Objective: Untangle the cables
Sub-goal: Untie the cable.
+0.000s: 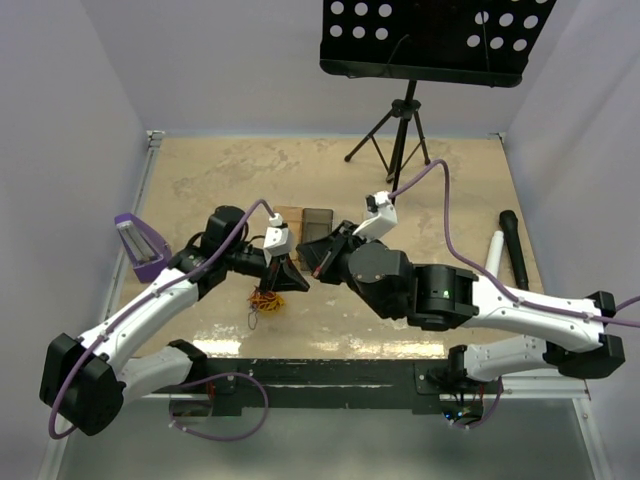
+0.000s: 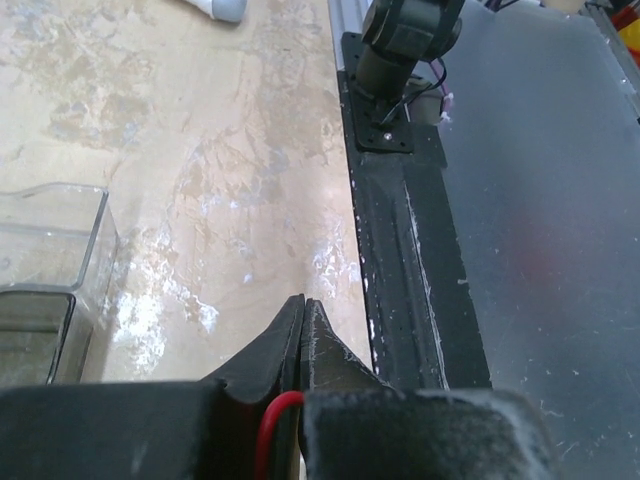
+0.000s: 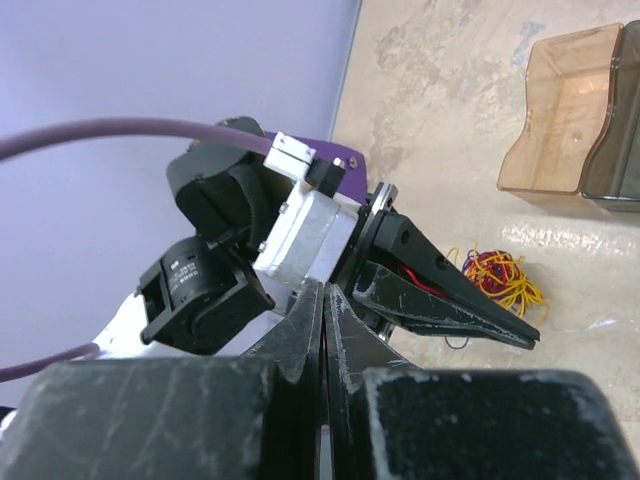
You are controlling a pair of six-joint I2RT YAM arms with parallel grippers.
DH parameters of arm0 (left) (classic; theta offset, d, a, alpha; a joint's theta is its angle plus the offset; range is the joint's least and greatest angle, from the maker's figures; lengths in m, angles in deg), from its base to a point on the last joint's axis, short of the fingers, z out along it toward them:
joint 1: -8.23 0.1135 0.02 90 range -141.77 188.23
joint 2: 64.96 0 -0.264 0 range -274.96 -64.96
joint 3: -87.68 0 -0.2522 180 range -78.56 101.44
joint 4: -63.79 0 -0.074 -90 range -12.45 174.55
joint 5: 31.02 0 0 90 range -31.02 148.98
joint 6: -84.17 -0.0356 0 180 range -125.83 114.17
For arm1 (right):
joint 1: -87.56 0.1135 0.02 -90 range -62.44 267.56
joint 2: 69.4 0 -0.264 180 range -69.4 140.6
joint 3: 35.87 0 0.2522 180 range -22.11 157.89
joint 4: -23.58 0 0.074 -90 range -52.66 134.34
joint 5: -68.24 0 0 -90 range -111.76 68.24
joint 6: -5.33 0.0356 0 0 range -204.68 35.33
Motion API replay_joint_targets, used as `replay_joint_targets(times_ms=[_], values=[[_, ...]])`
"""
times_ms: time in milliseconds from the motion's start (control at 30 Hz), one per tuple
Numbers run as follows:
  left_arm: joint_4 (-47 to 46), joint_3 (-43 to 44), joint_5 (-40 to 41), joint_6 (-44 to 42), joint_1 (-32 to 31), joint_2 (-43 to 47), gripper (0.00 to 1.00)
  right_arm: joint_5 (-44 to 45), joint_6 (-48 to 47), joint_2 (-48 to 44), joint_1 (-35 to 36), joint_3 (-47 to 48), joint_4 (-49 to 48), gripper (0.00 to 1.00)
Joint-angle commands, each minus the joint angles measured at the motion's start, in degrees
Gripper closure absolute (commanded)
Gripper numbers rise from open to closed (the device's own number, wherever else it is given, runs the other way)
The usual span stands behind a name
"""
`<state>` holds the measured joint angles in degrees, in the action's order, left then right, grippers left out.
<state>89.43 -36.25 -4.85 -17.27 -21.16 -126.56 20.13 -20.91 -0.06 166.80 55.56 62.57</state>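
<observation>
Yellow, orange, red cables (image 3: 497, 277), tangled

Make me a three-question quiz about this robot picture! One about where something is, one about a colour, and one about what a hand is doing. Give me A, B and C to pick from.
1. Where is the pile of cables?
A. At the far edge of the table.
B. Right beside the left hand.
C. At the right edge of the table.

2. What colour is the wire peeking out between the left hand's fingers?
A. Red.
B. Blue.
C. Green.

3. How is the right hand?
A. Wide open.
B. Half open.
C. Shut.

Answers:
1 B, the top view shows the pile lying next to the left hand.
2 A, the left wrist view shows a red loop between the closed fingers.
3 C, the right wrist view shows its fingers pressed together.
</observation>
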Motion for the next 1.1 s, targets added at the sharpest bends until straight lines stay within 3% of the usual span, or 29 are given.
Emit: replay_joint_targets(times_ms=[0, 167, 400, 733, 1067], values=[[5.78, 4.36, 2.83, -5.34, -0.06, 0.52, 1.0, 3.98, 3.99, -3.68, 0.21, -5.31, 1.75, 0.96], [9.82, 9.01, 6.79, -7.1, 0.03, 2.62, 1.0, 3.38, 9.43, -8.51, 0.21, -19.29, 1.93, 0.61], [17.21, 17.72, 6.27, -8.69, 0.03, 2.63, 1.0, -0.31, 1.03, -8.09, 0.65, -29.41, -12.82, 0.42], [19.14, 22.55, 6.26, -5.53, 0.03, 3.51, 1.0, 5.03, -16.73, 1.58, 5.3, -31.26, -34.88, 0.33], [16.6, 25.63, 7.23, 2.65, 0.03, 4.83, 1.0, 29.29, -30.8, 17.74, 13.39, -25.39, -52.55, 0.28]])
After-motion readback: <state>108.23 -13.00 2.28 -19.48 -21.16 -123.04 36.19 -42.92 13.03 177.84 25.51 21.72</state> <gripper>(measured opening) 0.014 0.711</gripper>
